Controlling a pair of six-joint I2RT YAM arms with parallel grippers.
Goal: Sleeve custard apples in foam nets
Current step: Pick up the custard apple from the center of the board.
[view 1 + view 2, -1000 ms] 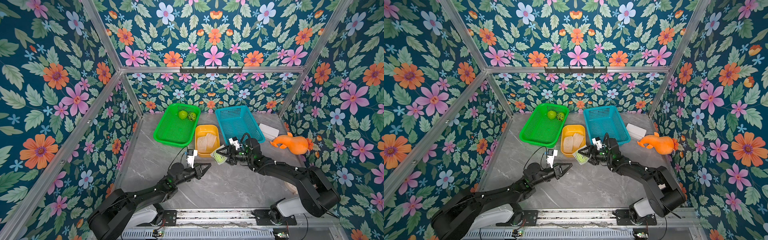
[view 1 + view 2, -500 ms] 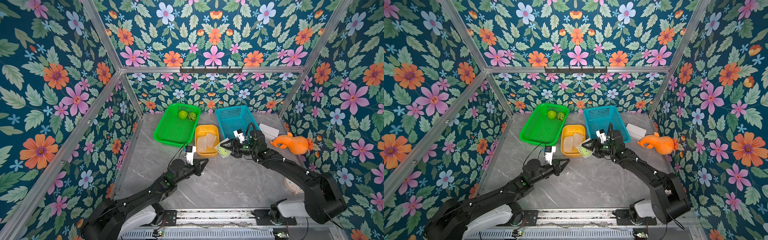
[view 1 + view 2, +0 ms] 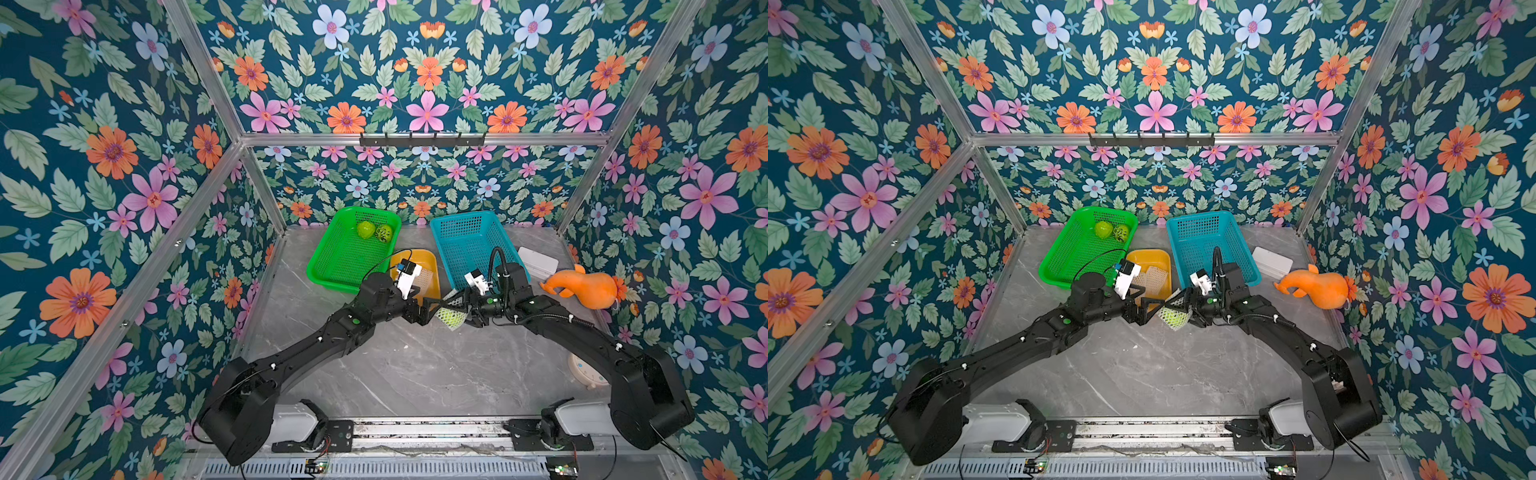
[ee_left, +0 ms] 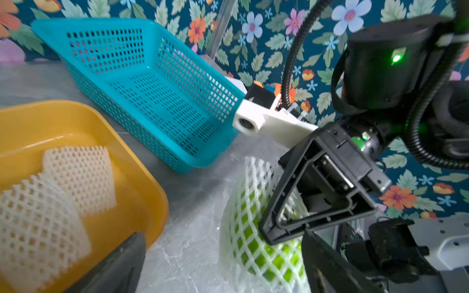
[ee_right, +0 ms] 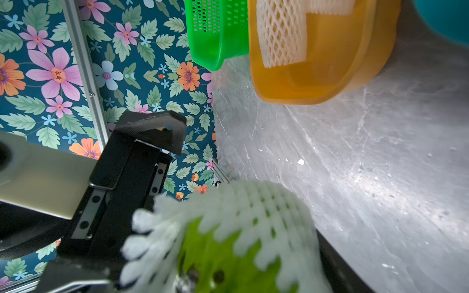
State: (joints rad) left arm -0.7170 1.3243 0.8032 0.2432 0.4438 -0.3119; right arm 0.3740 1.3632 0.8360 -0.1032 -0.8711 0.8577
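My right gripper (image 3: 459,311) (image 5: 215,274) is shut on a custard apple (image 3: 451,318) (image 4: 258,248) wrapped in a white foam net (image 5: 241,203), held well above the table in front of the teal basket. Facing it, my left gripper (image 3: 434,311) (image 4: 223,269) stands open, its fingers (image 4: 119,266) spread on either side of the net's free end without touching it. Two bare custard apples (image 3: 365,229) (image 3: 384,233) lie in the far corner of the green basket (image 3: 332,266). Two flat foam nets (image 4: 78,175) (image 4: 35,228) lie in the yellow tub (image 3: 432,259).
The teal basket (image 3: 461,241) stands right of the yellow tub, close behind both grippers. A white box (image 3: 538,262) and an orange gourd toy (image 3: 590,289) lie at the right wall. A small round white object (image 3: 586,374) sits near my right arm's base.
My left gripper has moved right, up to the netted fruit, and gone from shut to open. My right gripper swung slightly toward the baskets and back nearer, keeping its hold.
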